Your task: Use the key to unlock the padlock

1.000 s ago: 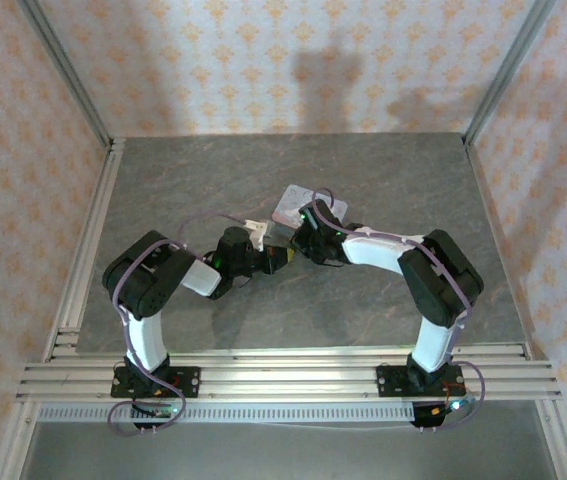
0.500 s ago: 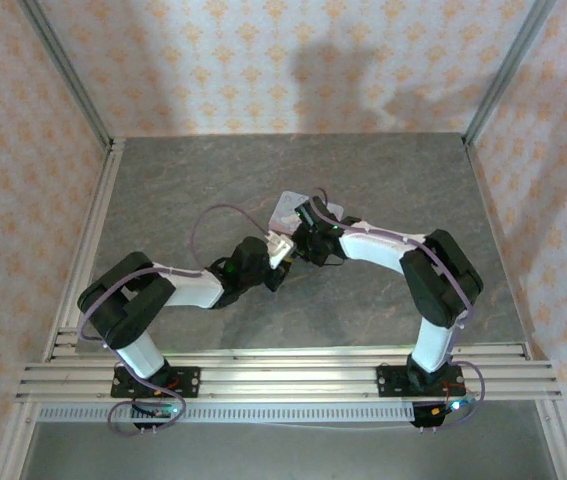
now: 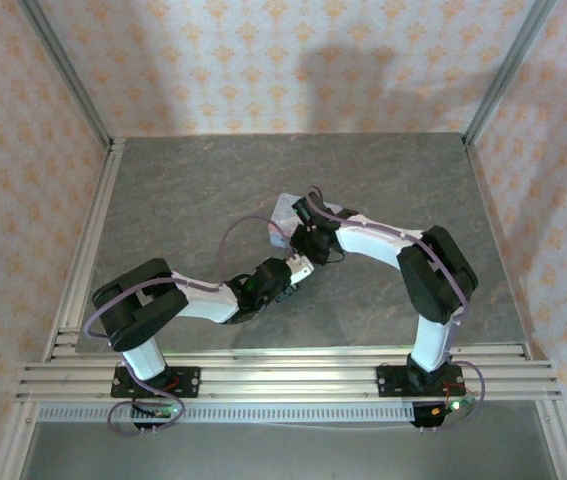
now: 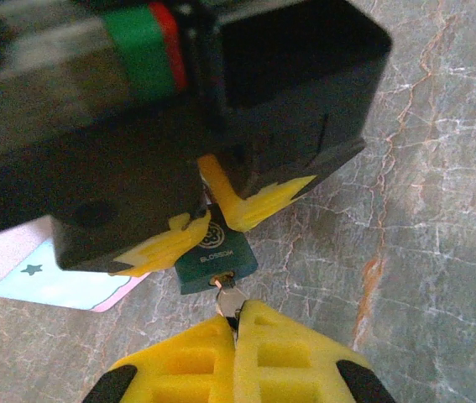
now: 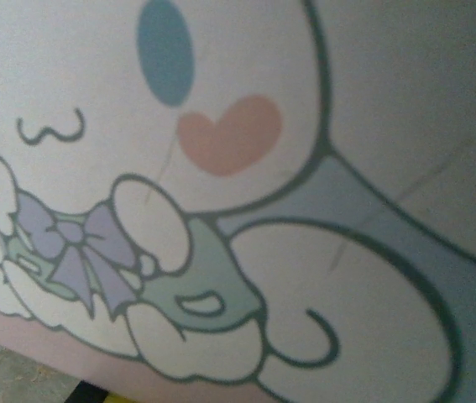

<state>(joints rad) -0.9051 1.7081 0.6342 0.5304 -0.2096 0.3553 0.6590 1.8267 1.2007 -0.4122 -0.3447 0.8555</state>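
In the left wrist view the teal padlock (image 4: 217, 257) hangs just above the grey table, body down. My right gripper (image 4: 221, 220) comes from above and is shut on the padlock, one yellow fingertip (image 4: 164, 248) on each side. The key (image 4: 228, 295) is a small silver blade with its tip in the keyhole on the padlock's underside. My left gripper (image 4: 236, 317) is shut on the key's head, its yellow pads pressed together. In the top view my left gripper (image 3: 301, 262) and right gripper (image 3: 309, 244) meet at the table's middle.
The pastel tin (image 3: 283, 211) with the white cartoon character (image 5: 221, 210) lies flat just behind the grippers, and its corner (image 4: 53, 281) shows beside the padlock. The grey marbled table (image 3: 383, 180) is walled by patterned panels, with a metal rail along the near edge.
My left gripper has turned far round at about the same height, its fingertips staying almost in place. The right gripper has edged slightly left, still over the tin's near edge.
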